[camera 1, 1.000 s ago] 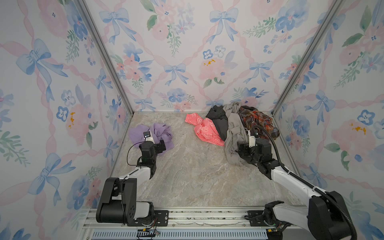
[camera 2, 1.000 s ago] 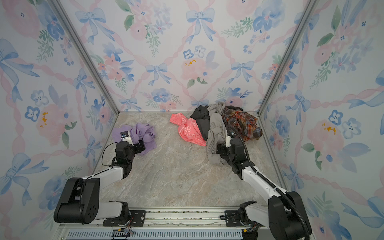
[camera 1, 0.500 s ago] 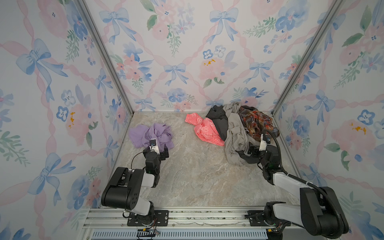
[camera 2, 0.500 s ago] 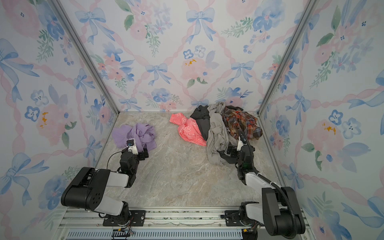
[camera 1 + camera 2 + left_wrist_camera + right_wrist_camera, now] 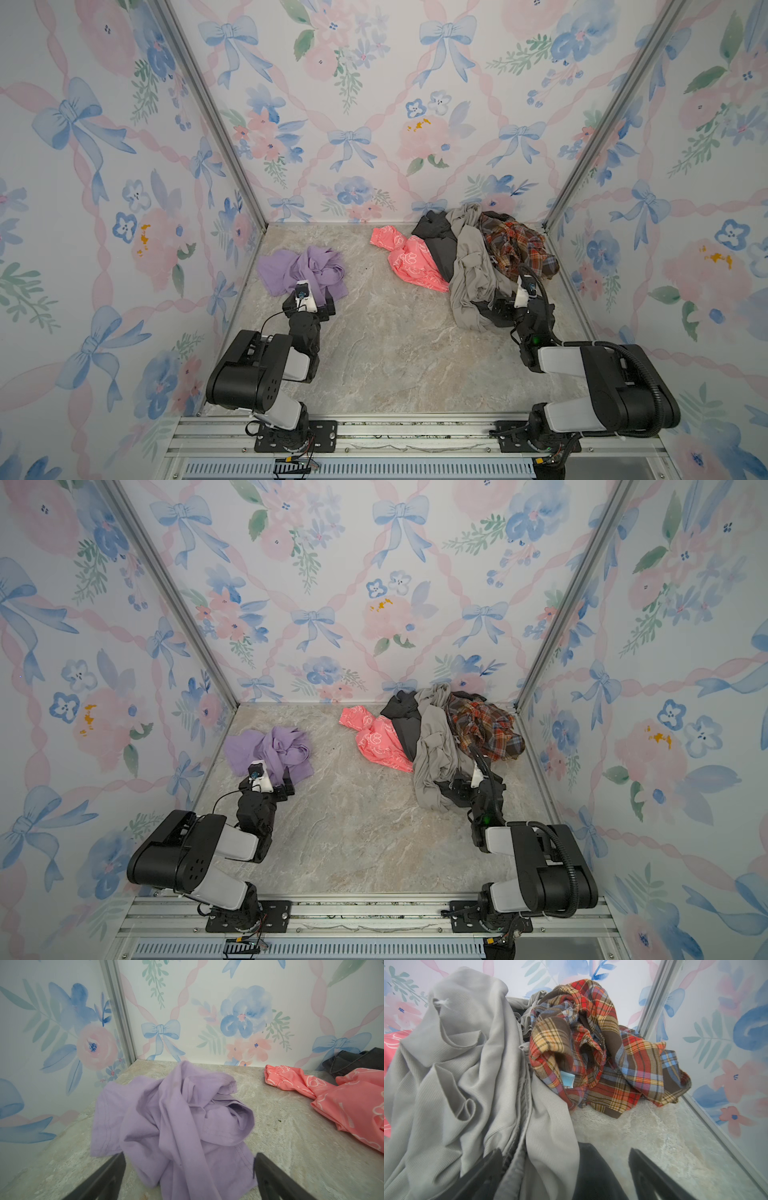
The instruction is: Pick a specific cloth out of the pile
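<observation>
1. Left pincer [image 5: 189, 1159]: jaws wide apart, nothing clamped, low at the near hem of the lavender cloth [image 5: 176, 1118]. Hem lying between the fingers [image 5: 116, 1167]. Contact with the fabric: cannot tell.
2. Right pincer [image 5: 564, 1151]: jaws also wide apart, not clamped. Folds of the beige-grey garment [image 5: 456, 1074] and some black fabric [image 5: 593, 1167] sitting between them at the near edge of the pile [image 5: 469, 266].
3. Lavender cloth in a top view [image 5: 299, 270]: crumpled on the table [image 5: 395, 340] by the left edge, toward the far-left corner. Alone there, well apart from the pile, no other garment touching it.
4. Pile: in the far-right corner, against the back wall. Beige-grey draped down the middle, plaid garment [image 5: 515, 245] toward the right edge, black garment [image 5: 405, 725] left of the beige-grey, coral-pink cloth [image 5: 409, 262] spilling out toward the table's middle.
5. Progress, judged: target already separated and laid aside, released. Task looks essentially done.
6. Left to do, judged: at most pulling both arms back clear of the fabric; slight snag risk on the right side with folds between the open jaws.
</observation>
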Controlling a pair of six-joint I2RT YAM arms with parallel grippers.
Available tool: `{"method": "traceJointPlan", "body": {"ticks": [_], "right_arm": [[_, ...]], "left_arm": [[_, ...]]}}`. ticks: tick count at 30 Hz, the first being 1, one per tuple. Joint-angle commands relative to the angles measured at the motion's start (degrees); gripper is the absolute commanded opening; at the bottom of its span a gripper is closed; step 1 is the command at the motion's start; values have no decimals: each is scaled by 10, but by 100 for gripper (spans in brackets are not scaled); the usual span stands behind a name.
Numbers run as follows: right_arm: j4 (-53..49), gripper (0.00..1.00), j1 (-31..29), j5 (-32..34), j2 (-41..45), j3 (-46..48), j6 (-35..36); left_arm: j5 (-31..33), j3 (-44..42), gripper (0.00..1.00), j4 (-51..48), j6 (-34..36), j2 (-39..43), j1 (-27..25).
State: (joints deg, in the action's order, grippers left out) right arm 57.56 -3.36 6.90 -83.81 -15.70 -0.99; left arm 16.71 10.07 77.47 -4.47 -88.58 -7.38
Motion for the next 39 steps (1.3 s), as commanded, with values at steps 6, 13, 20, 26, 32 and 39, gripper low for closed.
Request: {"method": "traceJointPlan", "body": {"ticks": [6,13,20,26,32,39], "right_arm": [[57,97,13,-2,-49,-6,-2],[-50,97,18,-24,-51,-66,-1],[-56,97,13,-17,-49,-68,3],[-56,97,12,-15,-49,-67,3],[-56,97,12,-15,-49,-67,3],[-56,97,12,-16,-49,-68,3]], "left_arm": [[-1,2,98,16,2,-6,7],[-2,1,98,15,2,-6,8],[0,1,98,16,3,-6,6],[1,1,98,16,4,-5,4],[-39,8,98,3,19,-7,5],[-42,8,98,0,16,-6,7]]}}
